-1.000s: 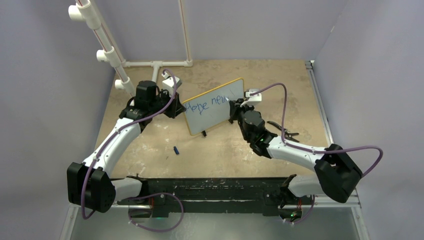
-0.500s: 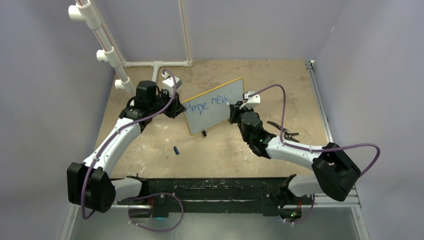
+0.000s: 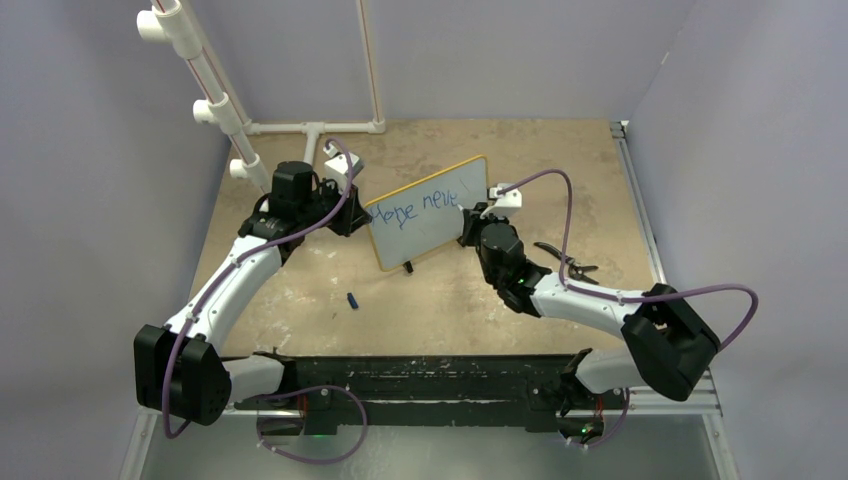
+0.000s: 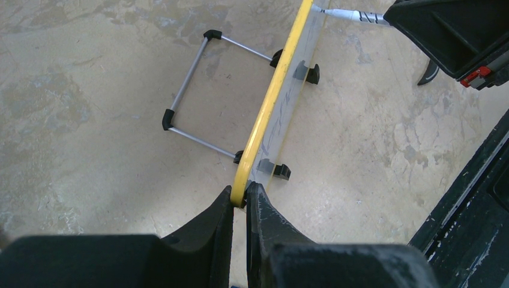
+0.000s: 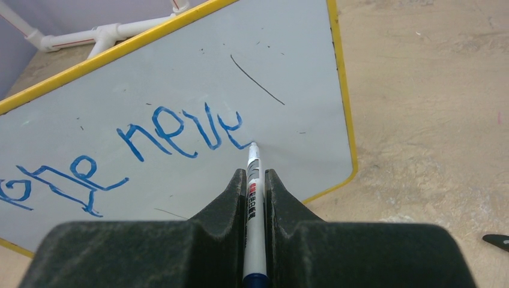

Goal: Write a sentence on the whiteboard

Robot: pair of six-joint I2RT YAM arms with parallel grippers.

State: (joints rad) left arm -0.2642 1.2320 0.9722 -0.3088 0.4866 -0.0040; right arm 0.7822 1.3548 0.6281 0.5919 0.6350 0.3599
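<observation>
At whiteboard (image 5: 150,78), right pincer (image 5: 254,177) pressing marker (image 5: 254,201), seemingly

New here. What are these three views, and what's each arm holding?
Two robot arms are bolted at the near edge of a table. The wide picture is from a fixed camera above and behind them; the other two are from cameras on each wrist. On the table stands a yellow-framed whiteboard; a small blue object lies before it. The left gripper is shut on the whiteboard's edge, steadying it. The right gripper is shut on a marker, its tip at the end of blue writing reading "Hope neve".
</observation>
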